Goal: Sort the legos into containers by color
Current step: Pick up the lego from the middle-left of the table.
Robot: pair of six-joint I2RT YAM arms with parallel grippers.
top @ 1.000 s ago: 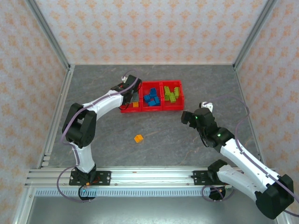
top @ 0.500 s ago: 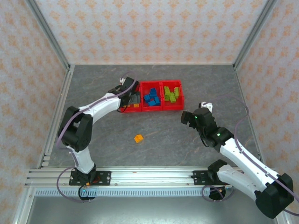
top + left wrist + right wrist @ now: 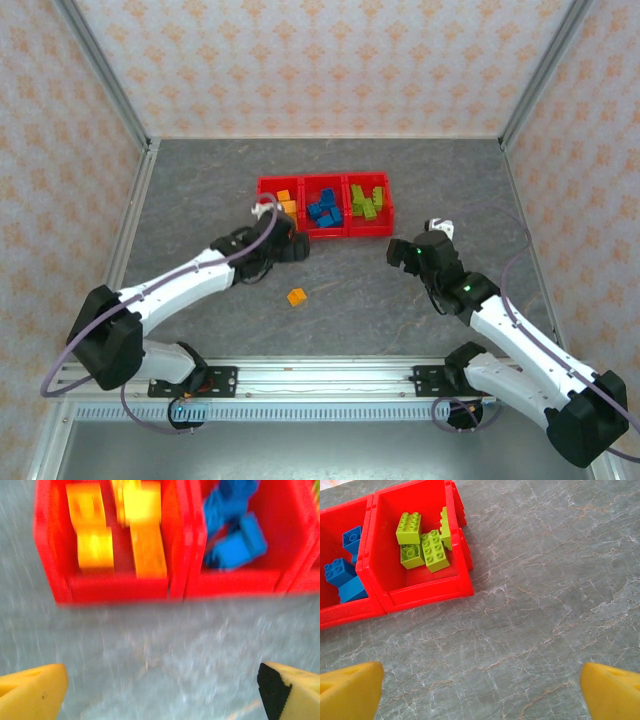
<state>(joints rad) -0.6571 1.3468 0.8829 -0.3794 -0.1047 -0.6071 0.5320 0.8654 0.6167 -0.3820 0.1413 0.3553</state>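
Note:
Three joined red bins stand mid-table: orange bricks in the left one, blue bricks in the middle, lime green bricks in the right. One orange brick lies loose on the table in front of them. My left gripper is open just in front of the left bin, with nothing between its yellow fingers; its blurred wrist view shows the orange bricks and blue bricks. My right gripper is open and empty, right of the bins, looking at the green bricks.
A metal frame with patterned walls encloses the grey stone-look table. Bare table lies in front of the bins and on both sides.
My left gripper has pulled back from over the left bin toward the near side, uncovering the orange bricks in it. The right arm has stayed still.

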